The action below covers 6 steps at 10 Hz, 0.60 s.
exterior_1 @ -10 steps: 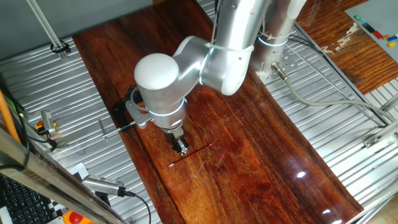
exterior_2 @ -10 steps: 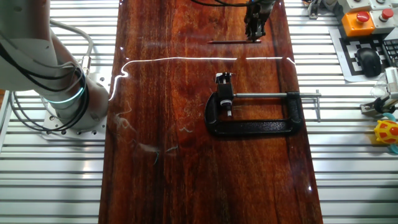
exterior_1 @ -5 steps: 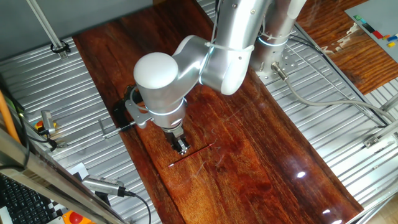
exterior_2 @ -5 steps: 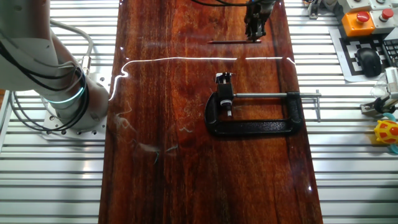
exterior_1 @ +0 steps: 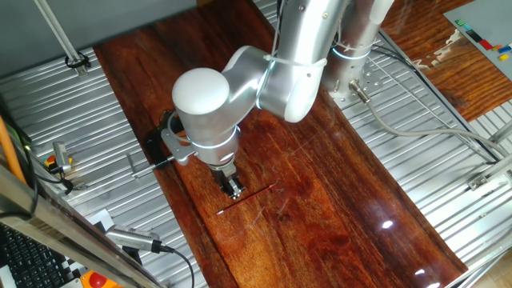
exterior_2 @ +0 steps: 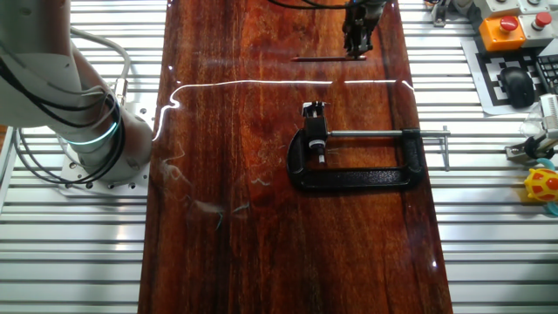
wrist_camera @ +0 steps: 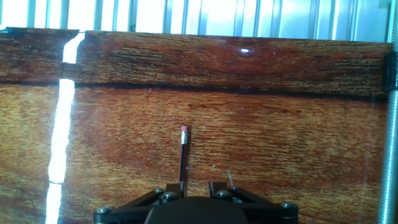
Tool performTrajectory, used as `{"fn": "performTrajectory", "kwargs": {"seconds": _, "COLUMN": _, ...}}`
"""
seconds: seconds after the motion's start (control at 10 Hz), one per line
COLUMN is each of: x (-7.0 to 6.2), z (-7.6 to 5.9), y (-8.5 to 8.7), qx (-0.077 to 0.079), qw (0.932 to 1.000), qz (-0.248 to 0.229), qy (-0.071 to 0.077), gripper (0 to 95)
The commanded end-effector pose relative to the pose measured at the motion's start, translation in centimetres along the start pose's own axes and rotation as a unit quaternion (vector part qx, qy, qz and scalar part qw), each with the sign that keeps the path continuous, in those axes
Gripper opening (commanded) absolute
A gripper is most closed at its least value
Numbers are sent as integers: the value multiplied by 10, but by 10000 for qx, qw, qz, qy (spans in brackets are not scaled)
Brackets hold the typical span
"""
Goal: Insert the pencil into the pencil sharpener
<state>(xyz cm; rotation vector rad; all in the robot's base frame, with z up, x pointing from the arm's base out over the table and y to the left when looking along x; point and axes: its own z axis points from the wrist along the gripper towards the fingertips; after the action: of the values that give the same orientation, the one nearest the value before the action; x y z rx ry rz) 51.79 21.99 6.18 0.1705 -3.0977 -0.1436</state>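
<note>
At the far edge of the bench (exterior_2: 227,174), we see the end effector (exterior_2: 356,48) down over the pencil (exterior_2: 324,58), which lies flat on the wood; whether it pinches we cannot tell. The pencil sharpener (exterior_2: 313,109) sits well apart, in the black clamp (exterior_2: 357,161).

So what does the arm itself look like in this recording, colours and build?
The arm is silver-grey metal in thick tubular links, with a rounded white cap on one joint. Its round base carries a glowing teal ring and sits on a bolted plate, with dark cables looping beside it. The hand is small, dark and two-fingered; the hand view shows black linkages with silver screws.
</note>
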Motion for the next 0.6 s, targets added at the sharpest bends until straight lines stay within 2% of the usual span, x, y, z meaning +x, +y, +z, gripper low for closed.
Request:
{"fn": "performTrajectory", "kwargs": {"seconds": 0.1, "x": 34, "z": -11, "y": -30, "qx": -64, "qw": 9998, "qz": -144, "qy": -92, "gripper": 190}}
{"fn": "performTrajectory", "kwargs": {"seconds": 0.6, "x": 33, "z": -13, "y": -30, "qx": -68, "qw": 9997, "qz": -243, "qy": -63, "gripper": 190}}
